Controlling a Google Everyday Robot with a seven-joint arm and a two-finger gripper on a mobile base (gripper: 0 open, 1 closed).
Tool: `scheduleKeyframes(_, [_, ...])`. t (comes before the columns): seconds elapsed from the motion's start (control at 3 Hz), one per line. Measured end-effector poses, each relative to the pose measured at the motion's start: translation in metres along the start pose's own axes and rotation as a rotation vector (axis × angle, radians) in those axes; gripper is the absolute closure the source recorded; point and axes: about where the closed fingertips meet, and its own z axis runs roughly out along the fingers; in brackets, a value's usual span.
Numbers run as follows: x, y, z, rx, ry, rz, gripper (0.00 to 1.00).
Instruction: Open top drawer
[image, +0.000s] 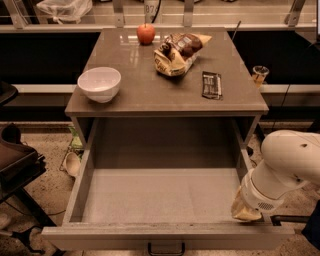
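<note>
The top drawer (165, 236) stands pulled far out from under the grey tabletop (165, 100). Its deep plain grey box (160, 195) holds nothing. Its small dark bar handle (166, 248) shows at the bottom edge of the view. My white arm (287, 160) reaches in from the right. My gripper (246, 212) is down at the drawer's front right corner, against the inside of the right wall, largely hidden by the wrist.
On the tabletop are a white bowl (99, 83), a red apple (146, 33), a snack bag (177, 50) and a dark wrapped bar (211, 84). A dark chair-like object (15, 160) stands at the left. A small cup (260, 75) sits on the ledge at the right.
</note>
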Motion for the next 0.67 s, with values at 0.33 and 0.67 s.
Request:
scheduleKeyframes(0.33, [0.0000, 0.0005, -0.0006, 0.001, 0.001, -0.001, 0.13])
scheduleKeyframes(0.67, [-0.0001, 0.0011, -0.0011, 0.002, 0.001, -0.002, 0.00])
